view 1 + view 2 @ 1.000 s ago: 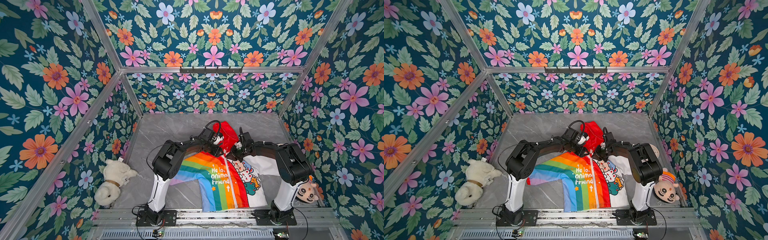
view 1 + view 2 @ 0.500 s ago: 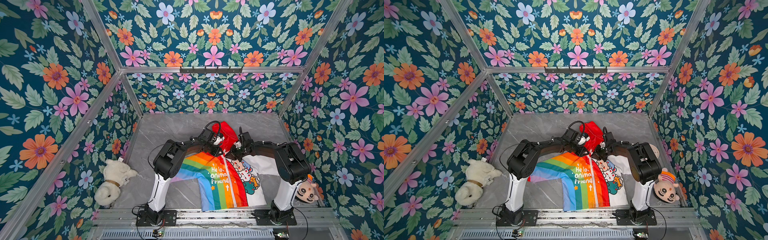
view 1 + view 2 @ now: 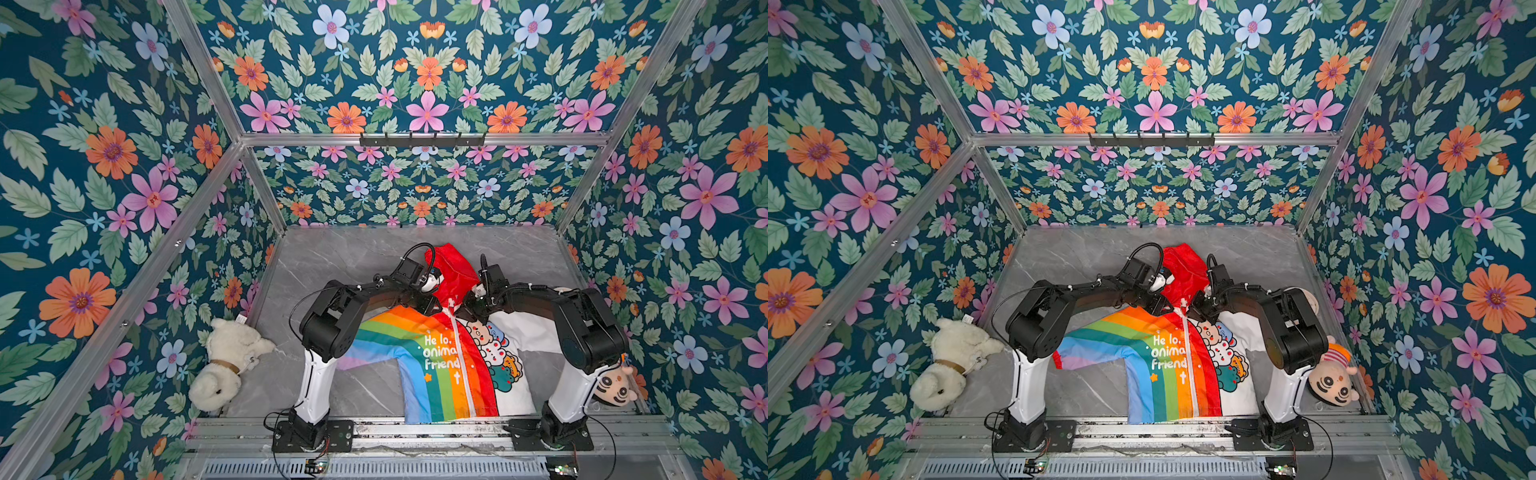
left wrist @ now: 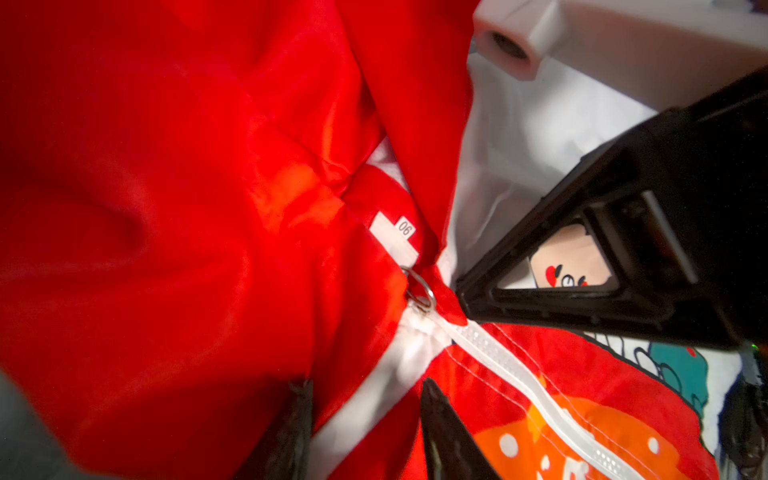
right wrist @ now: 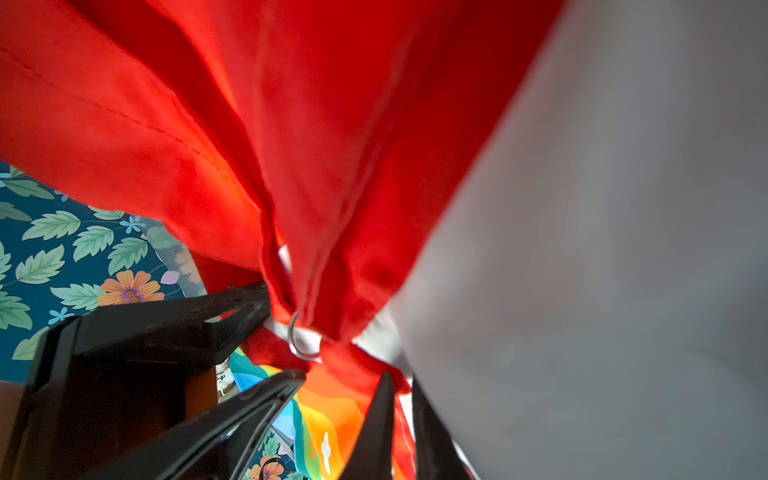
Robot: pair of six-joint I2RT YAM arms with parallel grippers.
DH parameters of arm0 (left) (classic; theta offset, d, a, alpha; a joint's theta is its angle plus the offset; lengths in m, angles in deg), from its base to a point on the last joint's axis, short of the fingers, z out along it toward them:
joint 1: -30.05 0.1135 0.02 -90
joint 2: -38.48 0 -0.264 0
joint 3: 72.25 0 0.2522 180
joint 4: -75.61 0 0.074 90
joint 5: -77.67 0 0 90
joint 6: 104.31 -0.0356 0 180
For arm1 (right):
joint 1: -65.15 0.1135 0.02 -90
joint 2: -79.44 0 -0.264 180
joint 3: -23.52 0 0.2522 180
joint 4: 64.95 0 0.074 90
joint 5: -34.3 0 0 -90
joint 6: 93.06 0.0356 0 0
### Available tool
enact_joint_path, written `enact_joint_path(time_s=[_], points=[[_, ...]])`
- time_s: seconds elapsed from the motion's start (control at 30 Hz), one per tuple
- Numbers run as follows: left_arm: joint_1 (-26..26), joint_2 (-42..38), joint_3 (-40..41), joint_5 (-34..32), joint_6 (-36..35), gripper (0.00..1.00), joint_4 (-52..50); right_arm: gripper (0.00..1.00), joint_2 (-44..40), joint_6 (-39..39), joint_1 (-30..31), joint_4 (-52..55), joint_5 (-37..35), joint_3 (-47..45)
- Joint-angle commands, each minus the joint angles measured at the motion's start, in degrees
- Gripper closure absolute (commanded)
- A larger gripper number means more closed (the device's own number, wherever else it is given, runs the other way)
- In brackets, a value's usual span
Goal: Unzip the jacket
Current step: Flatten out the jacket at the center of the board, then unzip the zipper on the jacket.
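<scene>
Lying flat on the gray marble table [image 3: 332, 257], the jacket [image 3: 432, 374] is spread front-up with its red hood [image 3: 455, 270] bunched at its far end. A white plush dog [image 3: 226, 361] sits well apart from the jacket's rainbow sleeve, and a doll head [image 3: 615, 382] lies near its white side. Both grippers meet at the jacket's collar. The right gripper [image 5: 401, 380] has its fingers pinched together on red collar fabric beside the top of the white zipper [image 4: 519, 374]. The left gripper [image 4: 363, 384] has its fingers apart over the zipper's upper end, and the metal ring pull [image 4: 420, 291] sits just beyond their tips. The zipper looks closed along the jacket's front.
</scene>
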Motion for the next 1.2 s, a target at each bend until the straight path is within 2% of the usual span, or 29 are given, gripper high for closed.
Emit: enact_joint_path(time_s=[0.0,0.2,0.33,0.53,0.67,0.77,0.87,1.03,1.17], points=[[-0.41,0.95,-0.95,1.92,0.83,0.53,-0.64,0.87,1.16,-0.83,-0.07,3.7,-3.24,0.07],[-1.13,2.53,-2.71,1.68,0.48,0.54,-1.89,0.86,2.02,-1.05,-0.12,3.52,-2.44,0.28],[-1.13,2.85,-2.85,1.23,0.3,0.6,-2.22,0.87,2.27,-1.09,-0.07,3.52,-2.4,0.38],[-1.13,2.67,-2.84,0.91,0.44,0.78,-2.6,0.85,1.73,-1.67,-0.07,3.55,-2.68,0.4],[-1.13,1.45,-1.35,1.55,2.39,1.0,-0.66,0.76,-1.44,-3.65,-0.07,2.97,-3.6,-0.18],[-1.04,0.1,0.35,3.23,5.07,1.0,1.98,0.69,-6.13,-5.7,-0.07,1.5,-4.95,-1.73],[-1.0,-1.95,2.53,4.92,7.95,1.0,5.86,0.68,-12.6,-8.78,0.22,0.09,-6.72,-4.14],[-0.87,-4.64,4.92,6.05,10.79,1.0,9.0,0.74,-18.17,-14.25,3.12,3.14,-9.43,-5.22],[-0.67,-5.12,5.99,6.41,11.3,1.0,9.96,0.78,-18.82,-16.28,5.95,4.35,-10.08,-5.28]])
